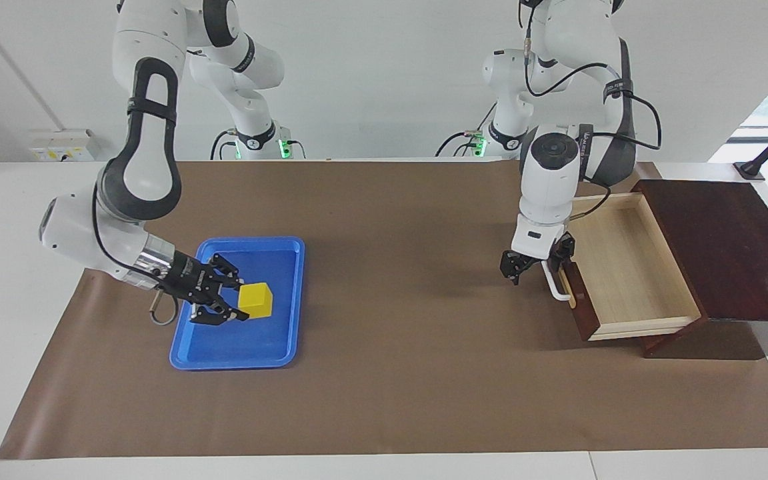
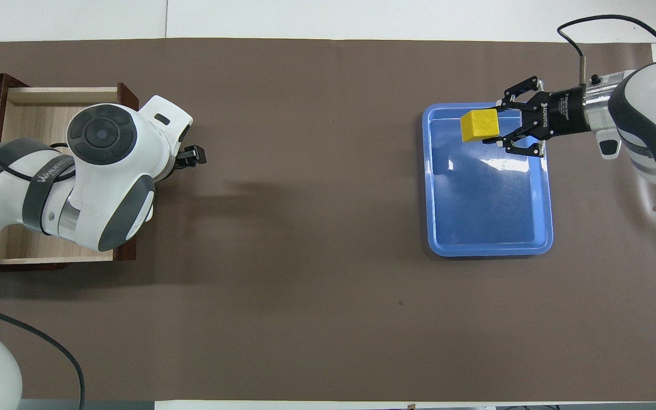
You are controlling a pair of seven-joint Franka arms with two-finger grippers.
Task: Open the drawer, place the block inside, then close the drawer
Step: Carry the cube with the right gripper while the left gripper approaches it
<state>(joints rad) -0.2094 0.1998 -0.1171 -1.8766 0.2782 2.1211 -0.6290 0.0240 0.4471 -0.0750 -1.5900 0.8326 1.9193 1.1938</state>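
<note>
The yellow block (image 1: 255,301) is held clenched in the right gripper (image 1: 227,301), lifted above the blue tray (image 1: 237,347). The left gripper (image 1: 536,264) is spread wide beside the white handle (image 1: 555,287) of the pulled-out drawer (image 1: 631,273), with nothing held.

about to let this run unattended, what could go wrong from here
1. The right gripper holds the yellow block by one side only, lifted over the blue tray; it might slip out during the carry across the table.
2. The left gripper sits at the white bar handle of the open drawer, and its arm hangs over the drawer's front part, so the arriving arm could collide with it.
</note>
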